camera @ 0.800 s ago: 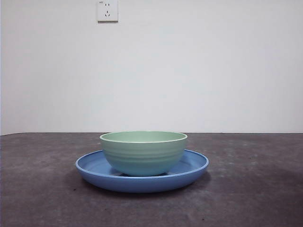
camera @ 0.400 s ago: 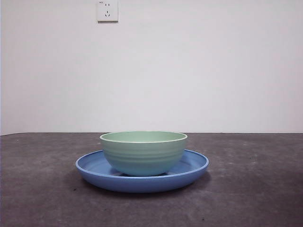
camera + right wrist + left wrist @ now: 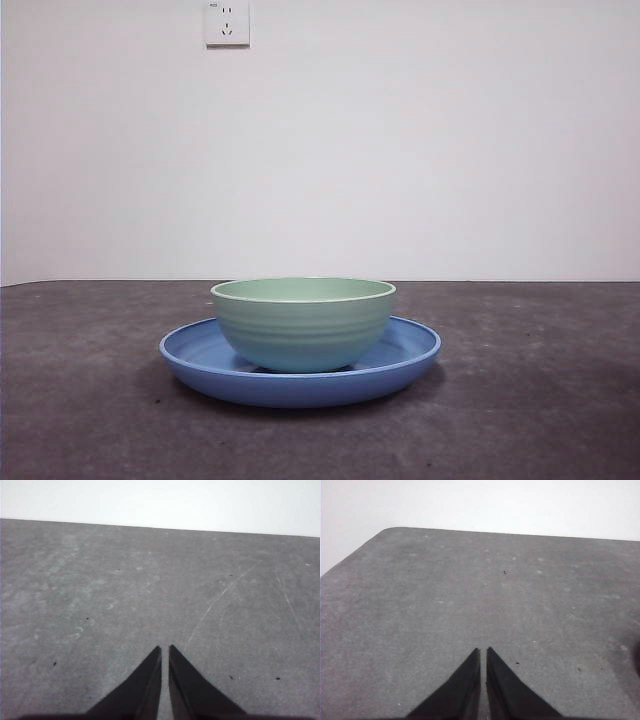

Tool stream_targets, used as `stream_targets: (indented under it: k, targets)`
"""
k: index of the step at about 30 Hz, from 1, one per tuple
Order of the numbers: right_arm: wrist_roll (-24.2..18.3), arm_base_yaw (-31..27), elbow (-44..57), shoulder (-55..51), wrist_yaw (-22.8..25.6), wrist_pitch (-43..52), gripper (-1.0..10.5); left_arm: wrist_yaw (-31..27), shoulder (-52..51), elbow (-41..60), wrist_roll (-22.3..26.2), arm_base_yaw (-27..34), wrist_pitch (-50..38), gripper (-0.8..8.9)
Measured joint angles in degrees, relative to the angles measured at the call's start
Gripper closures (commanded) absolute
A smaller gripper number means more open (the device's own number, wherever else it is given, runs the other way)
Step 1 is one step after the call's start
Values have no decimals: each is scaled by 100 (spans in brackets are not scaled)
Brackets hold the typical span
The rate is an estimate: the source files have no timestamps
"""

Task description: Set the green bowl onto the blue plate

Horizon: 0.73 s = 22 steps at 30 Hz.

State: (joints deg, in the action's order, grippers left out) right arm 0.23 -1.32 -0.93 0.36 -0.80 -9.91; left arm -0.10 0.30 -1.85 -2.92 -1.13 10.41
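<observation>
The green bowl (image 3: 303, 322) stands upright in the middle of the blue plate (image 3: 400, 350) on the dark grey table in the front view. No arm shows in the front view. My left gripper (image 3: 483, 651) is shut and empty over bare table, away from the bowl and plate. My right gripper (image 3: 164, 649) is shut and empty over bare table as well. Neither wrist view shows the bowl or the plate.
A white wall with a power socket (image 3: 227, 22) stands behind the table. The table's rounded far corner (image 3: 390, 530) shows in the left wrist view. The table's far edge (image 3: 160, 527) shows in the right wrist view.
</observation>
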Motion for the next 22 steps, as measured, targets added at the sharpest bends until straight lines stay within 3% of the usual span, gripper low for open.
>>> stream_targets:
  k: [22]
  targets:
    - [173, 0, 0, 0, 57, 35, 924, 0, 0, 0, 0, 0, 2, 794]
